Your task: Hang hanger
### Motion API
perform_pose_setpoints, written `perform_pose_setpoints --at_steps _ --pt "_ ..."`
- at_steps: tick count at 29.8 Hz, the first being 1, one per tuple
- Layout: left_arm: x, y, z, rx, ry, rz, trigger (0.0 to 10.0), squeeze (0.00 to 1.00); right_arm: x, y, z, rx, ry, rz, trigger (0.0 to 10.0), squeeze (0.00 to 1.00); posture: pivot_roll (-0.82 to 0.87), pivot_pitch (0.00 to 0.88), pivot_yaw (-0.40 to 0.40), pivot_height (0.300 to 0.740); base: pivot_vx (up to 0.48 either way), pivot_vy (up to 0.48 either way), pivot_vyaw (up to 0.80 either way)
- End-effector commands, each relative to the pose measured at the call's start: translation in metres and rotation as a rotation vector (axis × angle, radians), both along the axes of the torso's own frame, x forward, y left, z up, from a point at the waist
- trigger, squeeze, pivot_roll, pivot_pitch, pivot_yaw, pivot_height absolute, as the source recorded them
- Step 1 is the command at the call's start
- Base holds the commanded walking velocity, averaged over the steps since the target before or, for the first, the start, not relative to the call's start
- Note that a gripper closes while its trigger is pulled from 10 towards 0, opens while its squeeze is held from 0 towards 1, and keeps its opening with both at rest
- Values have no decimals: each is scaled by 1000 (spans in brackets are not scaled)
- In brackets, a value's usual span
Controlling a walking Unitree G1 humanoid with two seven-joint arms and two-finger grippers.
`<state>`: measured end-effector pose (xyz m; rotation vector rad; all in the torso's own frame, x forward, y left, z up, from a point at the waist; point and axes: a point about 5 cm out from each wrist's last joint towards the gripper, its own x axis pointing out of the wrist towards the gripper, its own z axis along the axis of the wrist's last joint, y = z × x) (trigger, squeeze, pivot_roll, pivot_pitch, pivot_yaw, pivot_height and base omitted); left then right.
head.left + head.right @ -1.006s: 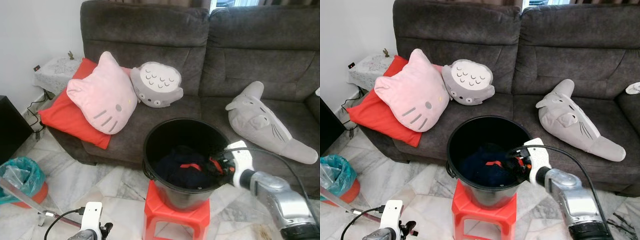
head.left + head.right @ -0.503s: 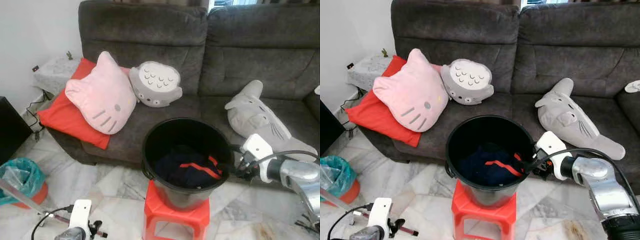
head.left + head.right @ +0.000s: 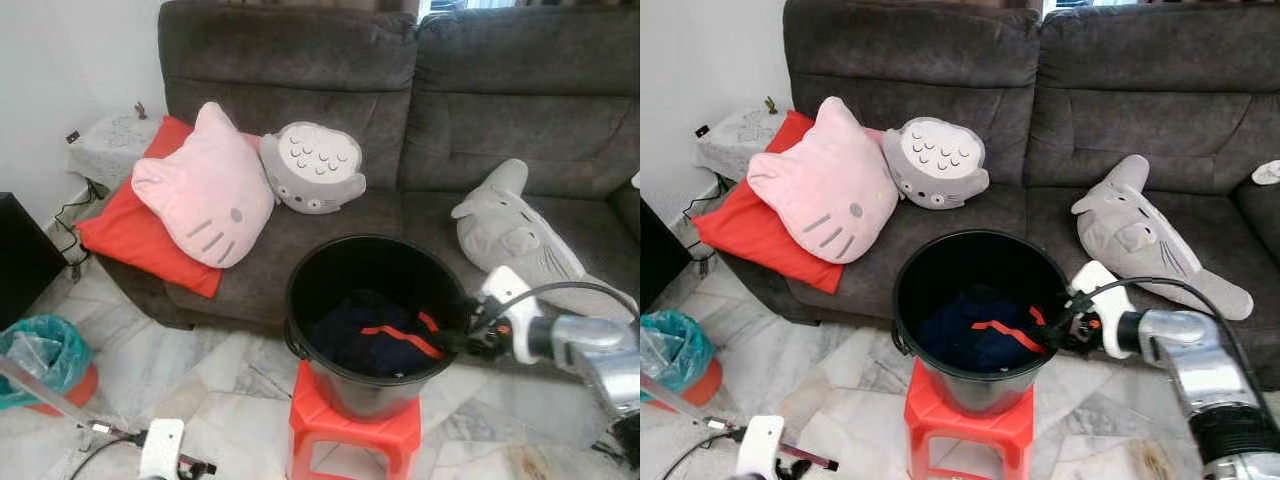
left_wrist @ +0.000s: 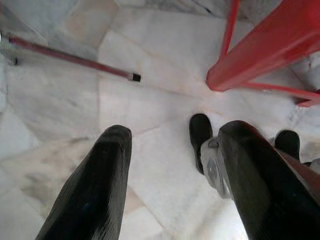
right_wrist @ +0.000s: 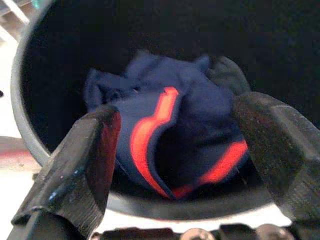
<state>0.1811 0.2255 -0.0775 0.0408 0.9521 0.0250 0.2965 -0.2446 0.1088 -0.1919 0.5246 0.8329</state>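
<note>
A black bucket (image 3: pixel 298 275) stands on a red stool (image 3: pixel 355 432) in front of the sofa. Inside it lies dark blue cloth (image 3: pixel 345 335) with a thin red-orange band (image 3: pixel 395 333) across it; whether that band is a hanger or a trim on the cloth I cannot tell. My right gripper (image 3: pixel 457 340) is at the bucket's right rim, pointing in. In the right wrist view this gripper (image 5: pixel 176 112) is open, its fingers (image 5: pixel 80 165) apart and the cloth (image 5: pixel 200 135) beyond them. My left gripper (image 4: pixel 176 131) hangs open well above the floor.
The grey sofa (image 3: pixel 300 70) behind holds a pink cat pillow (image 3: pixel 205 190), a red cushion (image 3: pixel 130 235) and two grey plush toys (image 3: pixel 312 170). A teal bin bag (image 3: pixel 35 350) and a thin rod (image 3: pixel 45 392) are on the marble floor at the left. A stool leg (image 4: pixel 265 50) is near my left gripper.
My right gripper has come out of the bucket and now sits at its right rim; more of the red-orange band shows. The left arm has shifted a little.
</note>
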Motion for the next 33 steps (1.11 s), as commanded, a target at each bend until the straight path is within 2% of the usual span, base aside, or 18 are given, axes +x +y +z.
perform_pose_setpoints --at_steps 1,5,10,13,23,28,33 --pt "-4 0 -2 17 8 -8 10000 0 3 -3 5 7 -22 7 10000 0 -79 5 73 740 0 0 0" --pt "-7 -4 -4 10 13 -6 10000 0 6 -6 2 19 10 -34 10000 0 -79 5 72 740 0 0 0" --pt "-11 -8 -7 9 19 -12 10000 0 6 -2 1 82 71 -66 10000 0 -79 1 72 740 0 0 0" --pt "-12 -9 -7 8 20 -12 10000 0 4 -2 -1 78 99 -74 10000 0 -87 0 70 740 0 0 0" --pt "-7 -9 -5 11 17 -10 10000 0 6 -8 0 149 179 -167 10000 0 -91 0 64 740 0 0 0" --pt "-9 -7 -6 13 22 -5 10000 0 6 -5 12 205 212 -128 10000 0 -92 0 64 740 0 0 0" --pt "-7 -7 -5 12 21 -7 10000 0 4 -5 16 210 258 -84 10000 0 -89 0 66 740 0 0 0"
